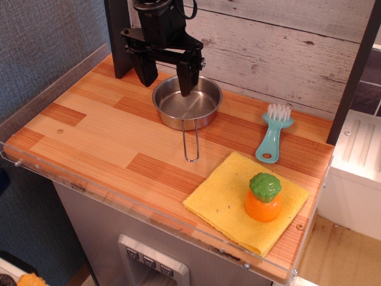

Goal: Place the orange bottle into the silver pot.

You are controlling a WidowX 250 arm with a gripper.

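1 long diagonal separates gripper (pixel 164 76) from orange bottle (pixel 264 197).
Jaws apart and empty above the silver pot (pixel 187 102) near the back edge; bottle stands upright toward the front-right corner.

Black end effector (pixel 166 74) at the top of the view, jaws spread and holding nothing.
The arm comes down from the 12 o'clock edge, its dark wrist body upright above a cross-bar. Two thick black fingers hang from that bar with a clear gap between them: one at 9 o'clock (pixel 144 70), the other at 3 o'clock (pixel 186 77) reaching slightly lower.
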